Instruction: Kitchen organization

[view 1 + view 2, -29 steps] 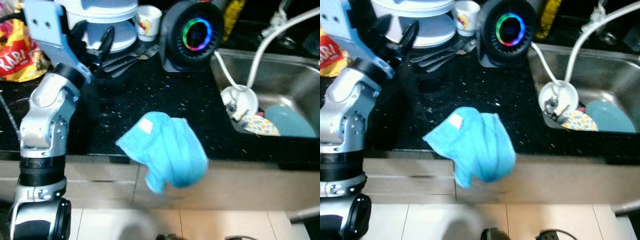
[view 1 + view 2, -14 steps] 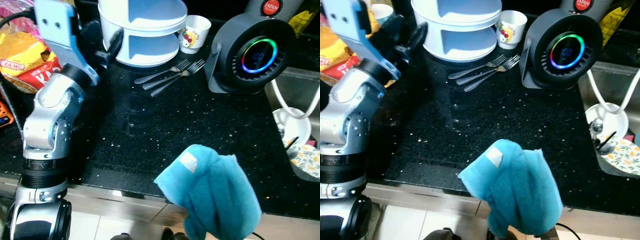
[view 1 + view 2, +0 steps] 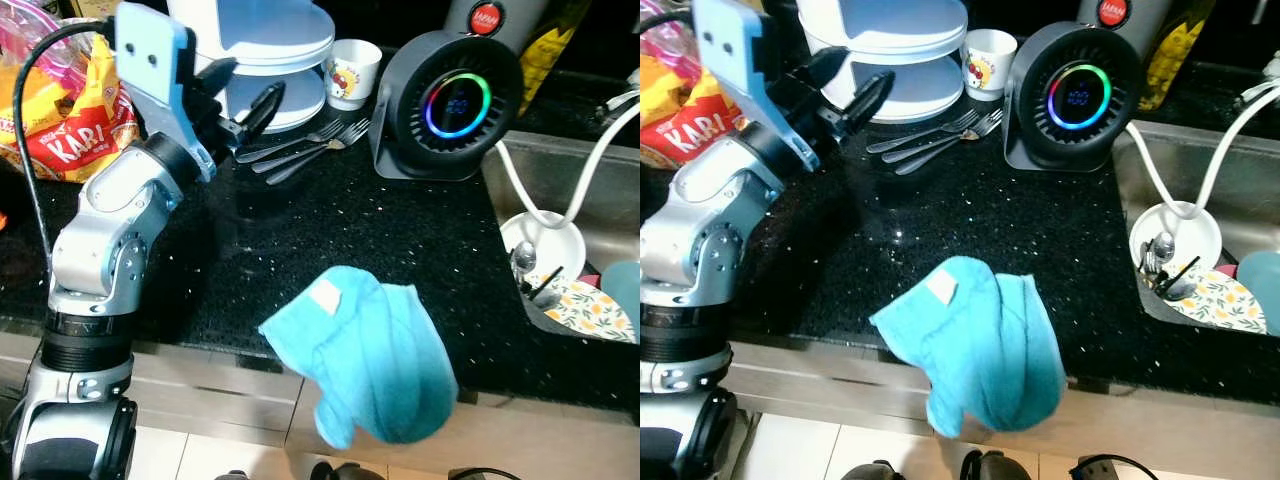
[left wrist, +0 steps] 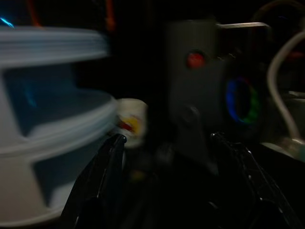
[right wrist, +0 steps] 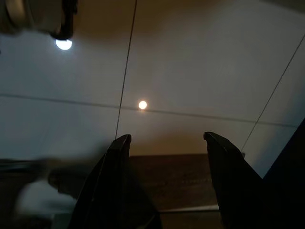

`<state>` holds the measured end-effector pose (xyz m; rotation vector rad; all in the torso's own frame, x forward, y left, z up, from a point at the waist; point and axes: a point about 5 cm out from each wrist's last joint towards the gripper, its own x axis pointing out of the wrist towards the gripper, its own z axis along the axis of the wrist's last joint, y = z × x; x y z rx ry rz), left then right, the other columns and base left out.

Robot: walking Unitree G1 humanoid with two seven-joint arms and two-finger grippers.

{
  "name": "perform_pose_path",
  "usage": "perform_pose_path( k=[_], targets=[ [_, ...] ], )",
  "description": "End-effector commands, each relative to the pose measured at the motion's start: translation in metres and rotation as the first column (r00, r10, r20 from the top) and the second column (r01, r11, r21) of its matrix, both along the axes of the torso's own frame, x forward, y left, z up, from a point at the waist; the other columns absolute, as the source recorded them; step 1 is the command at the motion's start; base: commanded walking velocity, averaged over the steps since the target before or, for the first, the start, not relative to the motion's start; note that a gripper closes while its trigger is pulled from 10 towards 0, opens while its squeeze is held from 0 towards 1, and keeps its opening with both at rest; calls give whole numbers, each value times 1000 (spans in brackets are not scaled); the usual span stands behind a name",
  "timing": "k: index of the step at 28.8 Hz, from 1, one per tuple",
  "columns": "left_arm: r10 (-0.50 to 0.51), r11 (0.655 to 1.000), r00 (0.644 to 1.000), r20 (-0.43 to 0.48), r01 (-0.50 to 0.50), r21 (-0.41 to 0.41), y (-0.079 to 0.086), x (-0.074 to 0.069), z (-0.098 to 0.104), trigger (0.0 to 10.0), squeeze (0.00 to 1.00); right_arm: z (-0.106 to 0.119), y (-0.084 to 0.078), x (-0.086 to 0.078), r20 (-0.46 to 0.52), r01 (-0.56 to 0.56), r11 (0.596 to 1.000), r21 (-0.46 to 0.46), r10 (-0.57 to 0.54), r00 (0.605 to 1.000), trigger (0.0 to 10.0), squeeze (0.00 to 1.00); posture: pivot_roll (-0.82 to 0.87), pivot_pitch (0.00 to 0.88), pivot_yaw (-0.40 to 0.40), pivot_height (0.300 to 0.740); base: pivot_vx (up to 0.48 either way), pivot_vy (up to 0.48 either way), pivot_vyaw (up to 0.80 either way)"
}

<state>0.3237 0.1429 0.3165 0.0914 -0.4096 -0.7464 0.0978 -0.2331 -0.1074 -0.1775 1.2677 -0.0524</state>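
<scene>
Black counter (image 3: 400, 240), speckled. Blue cloth (image 3: 365, 350) bunched at the front edge, part of it drooping over the edge; white tag on top.

Left gripper (image 3: 245, 88) raised over the back left of the counter, fingers spread wide, nothing between them. It sits just in front of the white tiered stand (image 3: 275, 50) at the back edge. Forks (image 3: 305, 155) lie beside the stand, tines toward a small printed cup (image 3: 350, 70). Black fan (image 3: 450, 105) with a lit coloured ring stands at the back, right of the cup. Snack bags (image 3: 60, 120) at the far left.

Sink (image 3: 590, 230) at the counter's right end; white hose and a round white holder (image 3: 545, 250) with cutlery in it, patterned plate beside.

Right gripper (image 5: 164, 143) hangs low over pale floor tiles, fingers apart, empty
</scene>
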Motion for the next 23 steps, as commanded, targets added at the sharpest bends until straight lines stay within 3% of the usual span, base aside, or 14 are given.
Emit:
perform_pose_path(
  k=[1, 3, 11, 19, 23],
  targets=[
    [-53, 998, 998, -32, 54, 43, 0, 3, -3, 10000, 0, -2, 0, -8, -31, -2, 1000, 2, 2, 1000, 10000, 0, 130, 167, -68, 740, 0, 0, 0],
    [-22, 994, 999, -44, 26, 102, 10, 18, -4, 10000, 0, -2, 0, -9, -34, -3, 1000, 5, 3, 999, 10000, 0, 117, 172, -62, 740, 0, 0, 0],
    [50, 991, 994, -95, -38, 128, 34, 46, -4, 10000, 0, -4, -1, -18, -51, 2, 1000, 7, -2, 999, 10000, 0, 83, 198, -59, 740, 0, 0, 0],
    [-14, 989, 993, -116, 31, 144, 31, 57, -2, 10000, 0, -5, -6, -32, -78, 17, 1000, -5, -18, 997, 10000, 0, 45, 228, -56, 740, 0, 0, 0],
    [-83, 985, 986, -144, 103, 135, 17, 65, -2, 10000, 0, -5, -11, -45, -105, 32, 999, -17, -33, 994, 10000, 0, 13, 262, -54, 740, 0, 0, 0]
  ],
)
